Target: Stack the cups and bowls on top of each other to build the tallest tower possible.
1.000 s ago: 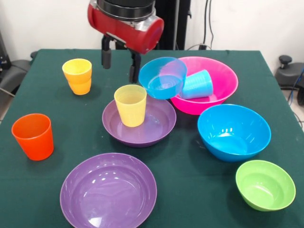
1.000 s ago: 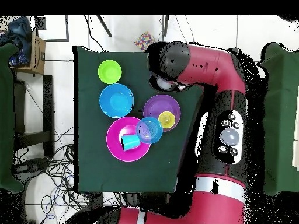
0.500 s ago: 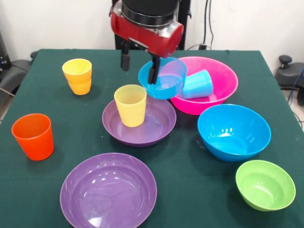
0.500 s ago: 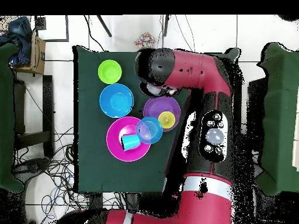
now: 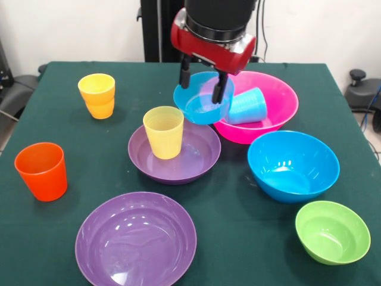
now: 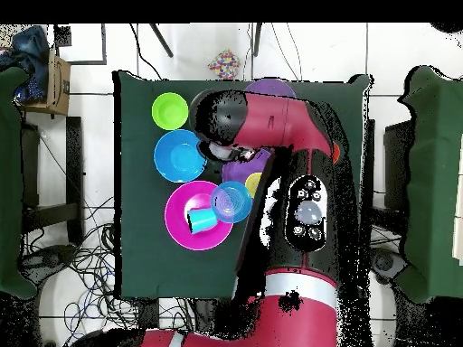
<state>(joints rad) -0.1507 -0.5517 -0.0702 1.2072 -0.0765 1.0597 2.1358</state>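
My gripper [image 5: 202, 83] hangs open high above the table, nearer the front camera than the small blue bowl [image 5: 202, 101]. That bowl leans on the rim of the big pink bowl [image 5: 280, 101], where a light blue cup [image 5: 247, 106] lies on its side. A pale yellow ribbed cup [image 5: 163, 131] stands in a purple bowl [image 5: 178, 158]. Two amber-yellow cups [image 5: 97, 95] are nested at the far left, and an orange cup [image 5: 41, 171] stands at the near left. From overhead the arm [image 6: 271, 135] hides the gripper, by the near edge of the purple bowl with the cup.
A second purple bowl [image 5: 136, 238] sits at the front. The big blue bowl [image 5: 293, 165] and the small green bowl [image 5: 332, 231] are on the right. Overhead, the green bowl [image 6: 170, 110], big blue bowl [image 6: 180, 155] and pink bowl [image 6: 185, 230] lie in a row.
The arm has swung to the right in the front view, from above the table beside the amber cups to in front of the small blue bowl. No cup or bowl has moved.
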